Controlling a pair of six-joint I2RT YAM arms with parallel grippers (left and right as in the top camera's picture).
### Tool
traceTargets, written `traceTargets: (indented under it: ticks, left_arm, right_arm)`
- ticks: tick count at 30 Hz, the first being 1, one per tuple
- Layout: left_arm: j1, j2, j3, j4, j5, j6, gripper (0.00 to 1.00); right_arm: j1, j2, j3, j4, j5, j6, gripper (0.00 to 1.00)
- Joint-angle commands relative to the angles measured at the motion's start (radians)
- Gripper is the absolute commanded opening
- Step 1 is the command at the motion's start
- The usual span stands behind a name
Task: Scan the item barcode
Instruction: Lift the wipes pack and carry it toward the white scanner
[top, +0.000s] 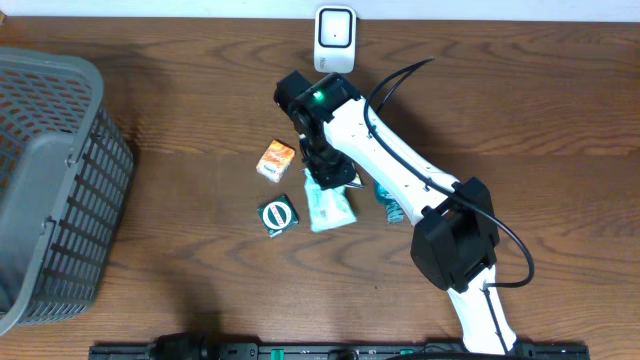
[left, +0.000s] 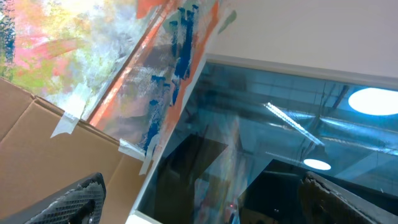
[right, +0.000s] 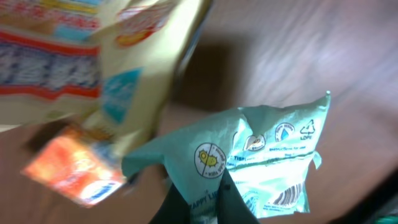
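Observation:
A teal wipes packet hangs over the middle of the table. My right gripper holds it up by its upper end. In the right wrist view the gripper is shut on a bunched fold of the teal packet. A barcode shows on the packet's face to the right of the fingers. The white scanner stands at the far edge of the table. My left gripper is open and empty, pointing off at the room, and does not show in the overhead view.
An orange box and a square dark green item with a round white emblem lie left of the packet. Another small teal item lies to its right. A grey basket fills the left side. A cream snack bag shows in the right wrist view.

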Motion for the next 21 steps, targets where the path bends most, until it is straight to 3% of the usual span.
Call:
traceTargets:
  ticks: [1,13,21]
  left_arm:
    - [0.003,-0.002,0.001,0.0,0.013,-0.009,0.98]
    - [0.003,-0.002,0.001,-0.001,0.013,-0.009,0.98]
    - [0.003,-0.002,0.001,-0.009,0.013,-0.009,0.98]
  right_arm:
    - [-0.005,-0.007,0.006,0.056,-0.021,0.128,0.01]
    - [-0.058,-0.007,0.005,-0.033,-0.003,0.128,0.01]
    - [-0.104,-0.014,0.006,-0.084,-0.111,0.127,0.01]
